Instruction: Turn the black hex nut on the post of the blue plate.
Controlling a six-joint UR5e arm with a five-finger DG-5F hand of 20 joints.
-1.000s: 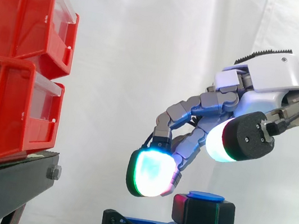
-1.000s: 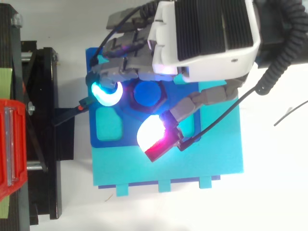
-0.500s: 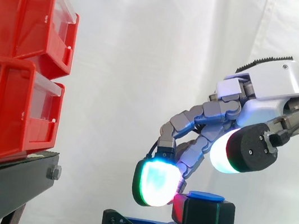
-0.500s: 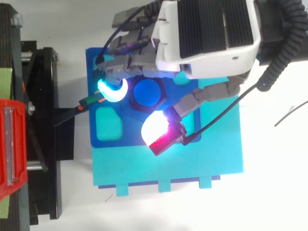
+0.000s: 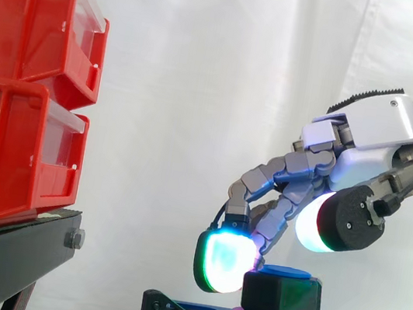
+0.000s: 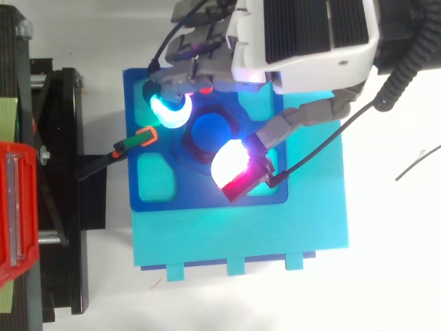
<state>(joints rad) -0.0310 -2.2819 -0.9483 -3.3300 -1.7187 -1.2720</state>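
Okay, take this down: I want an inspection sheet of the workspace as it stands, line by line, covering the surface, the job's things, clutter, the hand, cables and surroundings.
surface: white table, with a turquoise board lying on it.
job's things: blue plate on the board; black nut sits on the plate's blue post.
clutter: a black clip with an orange tip at the plate's edge.
hand: the hand hangs over the nut, reaching in from the right of the side view.
cables: a thin dark wire lies loose on the table.
surroundings: red bins on a black stand; white curtain behind.
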